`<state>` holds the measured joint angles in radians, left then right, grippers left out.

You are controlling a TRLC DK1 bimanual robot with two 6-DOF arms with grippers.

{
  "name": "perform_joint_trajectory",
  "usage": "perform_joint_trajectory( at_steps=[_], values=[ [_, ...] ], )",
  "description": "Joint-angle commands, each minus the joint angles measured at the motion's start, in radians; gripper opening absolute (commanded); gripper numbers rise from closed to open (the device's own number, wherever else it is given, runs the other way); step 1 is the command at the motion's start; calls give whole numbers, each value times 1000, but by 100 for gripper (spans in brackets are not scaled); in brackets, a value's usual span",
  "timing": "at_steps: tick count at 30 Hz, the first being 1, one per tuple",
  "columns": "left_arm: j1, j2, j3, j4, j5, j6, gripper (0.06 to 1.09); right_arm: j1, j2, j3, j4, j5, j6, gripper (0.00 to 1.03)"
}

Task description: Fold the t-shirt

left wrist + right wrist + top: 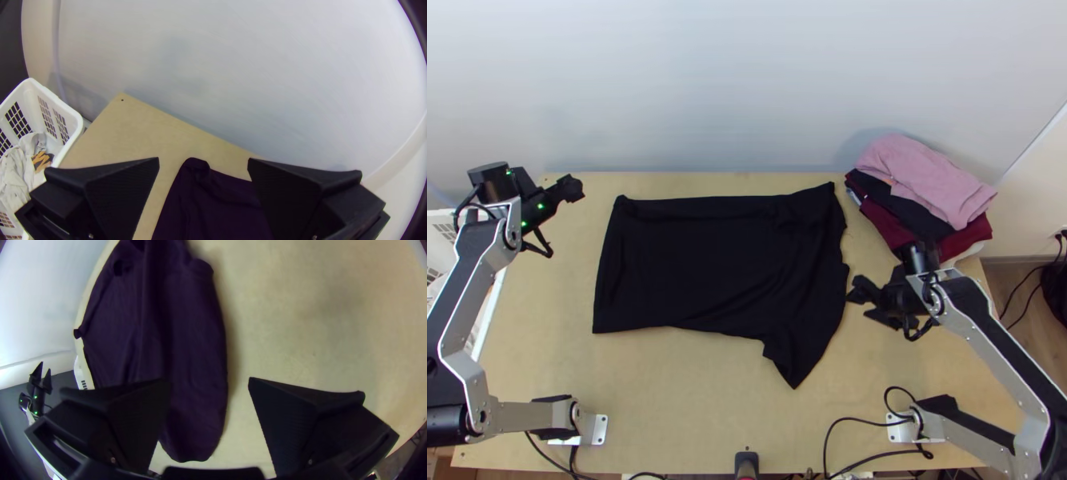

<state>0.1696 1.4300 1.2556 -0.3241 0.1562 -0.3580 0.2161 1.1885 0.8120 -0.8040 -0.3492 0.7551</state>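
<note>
Black t-shirt [707, 264] spread mostly flat on surface [691, 400], left of clothes pile [923, 184]; far side folded in, more folding remains. Left gripper [203, 160]: jaws apart, well left of pile. Right gripper [208, 380]: jaws apart, before pile.

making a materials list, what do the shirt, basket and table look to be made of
Shirt: matte cloth, probably cotton or a blend; it drapes limply with soft wrinkles.
Basket: likely moulded plastic, smooth white, with regular slots through thin walls.
Table: wood or wood-look board, smooth, dull; pale tan, but no clear grain settles it.
</note>
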Motion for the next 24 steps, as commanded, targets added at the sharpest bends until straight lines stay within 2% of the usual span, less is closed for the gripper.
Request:
perform_joint_trajectory(
  at_steps=[1,6,7,8,9,16,19,23,24],
  values=[
    [1,-40,-35,-9,3,4,102,19,57,-37,-11,-19,-7,69],
    [1,-74,-61,-16,0,2,102,34,146,-43,0,-45,-23,69],
    [1,-79,-64,-20,-1,2,102,35,155,-43,2,-50,-28,67],
    [2,-83,-70,-21,-1,4,102,40,164,-45,14,-50,-31,60],
    [4,-91,-74,-21,-1,4,102,43,169,-48,25,-50,-31,56],
    [19,-117,-87,-41,-1,5,102,71,240,-53,83,-53,-30,56],
    [30,-126,-87,-49,-1,10,102,85,267,-56,104,-60,-31,53],
    [47,-137,-82,-69,0,34,102,101,290,-63,149,-59,-42,31],
    [53,-140,-81,-79,2,51,102,106,290,-65,158,-57,-48,23]
  ],
)
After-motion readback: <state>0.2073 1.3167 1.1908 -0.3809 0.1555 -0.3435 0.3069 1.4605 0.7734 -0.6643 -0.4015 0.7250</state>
